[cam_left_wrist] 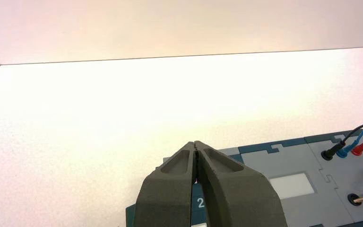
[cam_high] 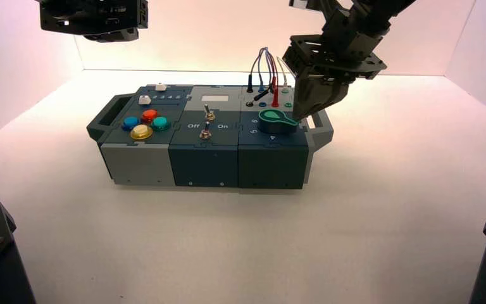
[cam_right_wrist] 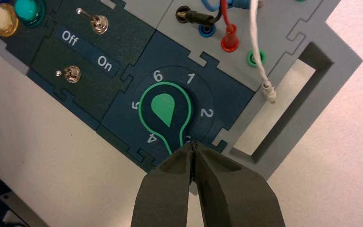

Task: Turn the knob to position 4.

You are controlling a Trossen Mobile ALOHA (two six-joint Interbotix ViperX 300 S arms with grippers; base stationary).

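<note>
The green teardrop knob [cam_high: 275, 119] [cam_right_wrist: 164, 111] sits on the dark blue panel at the box's right end, ringed by white digits. Its pointed end runs under my right gripper [cam_high: 302, 117] [cam_right_wrist: 193, 144], which is shut with its tips right at the point. The numeral 4 [cam_right_wrist: 152, 138] shows just beside the pointed end; the digit on the other side is mostly covered by the fingertips. My left gripper [cam_left_wrist: 195, 143] is shut and empty, hanging high over the box's far left corner.
Two metal toggle switches [cam_right_wrist: 98, 23] with Off/On lettering stand on the middle panel. Coloured push buttons [cam_high: 142, 122] fill the left end. Wires [cam_high: 267, 69] plug into sockets behind the knob. A grey handle [cam_right_wrist: 307, 94] juts from the box's right end.
</note>
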